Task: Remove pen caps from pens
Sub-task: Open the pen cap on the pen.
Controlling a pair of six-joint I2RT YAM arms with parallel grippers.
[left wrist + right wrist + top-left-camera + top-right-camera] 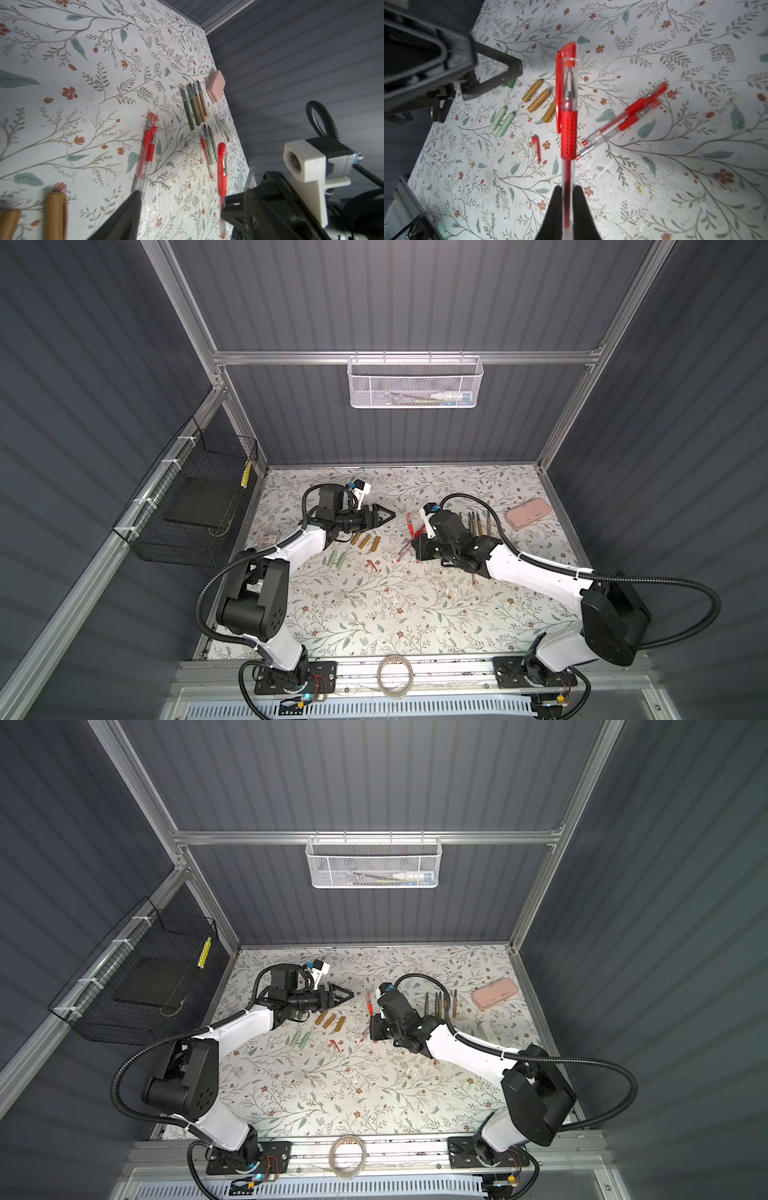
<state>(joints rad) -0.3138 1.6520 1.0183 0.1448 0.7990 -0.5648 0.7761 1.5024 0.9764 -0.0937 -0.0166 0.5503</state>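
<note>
Red pen [568, 133], cap [568, 60] on, hangs over mid surface [374, 614]. Right gripper [568, 193] is closed tight on its barrel. Left gripper [390, 515] spread & empty, near the cap.

Done, I'd say: loose caps [538, 97] (brown, pale green, 1 red) and bare pens [194, 106] toward far right corner by pink case [216, 86]. Left: held pen + 2 red pens [631, 112] lying capped.

Right wrist view misses the bare pens; it shows the grip clearly.

Floral-print tabletop [374, 614], three golden-brown caps [365, 541] side by side, two pale green caps [340, 562] near them, one red clipped cap [372, 565], two capped red pens [628, 122] lying together — uncapped green and brown pens [193, 108] rowed beside a pink case [528, 513].
</note>
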